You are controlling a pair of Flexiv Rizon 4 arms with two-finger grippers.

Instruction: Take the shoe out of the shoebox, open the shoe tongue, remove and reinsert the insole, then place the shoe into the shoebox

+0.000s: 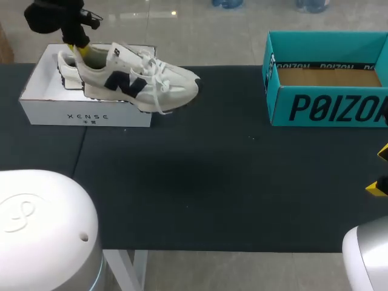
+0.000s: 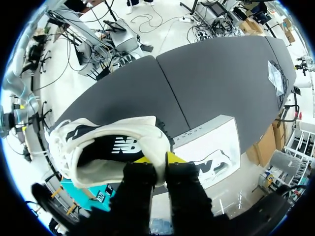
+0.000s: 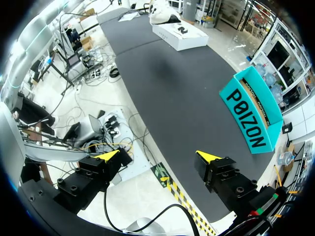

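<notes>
Presently, the left gripper (image 2: 158, 159) was clamped on the heel collar of the white shoe (image 1: 142, 79), one yellow tip inside the opening and the other against the outside of the heel. The shoe lay roughly level, laces up and dark side emblem facing the near edge of the table (image 1: 212, 182). Its heel sat over the open white shoebox (image 1: 85, 114) at the far left of the table, and its toe projected past that box's right wall, over the dark surface. Whether the sole touched the box rim could not be told. The teal shoebox (image 1: 327, 106) stood open at the far right, well apart from the shoe, with a bare brown floor inside. The right gripper (image 3: 157, 156) hung beyond the table's near right edge, fingers wide apart and holding nothing.
</notes>
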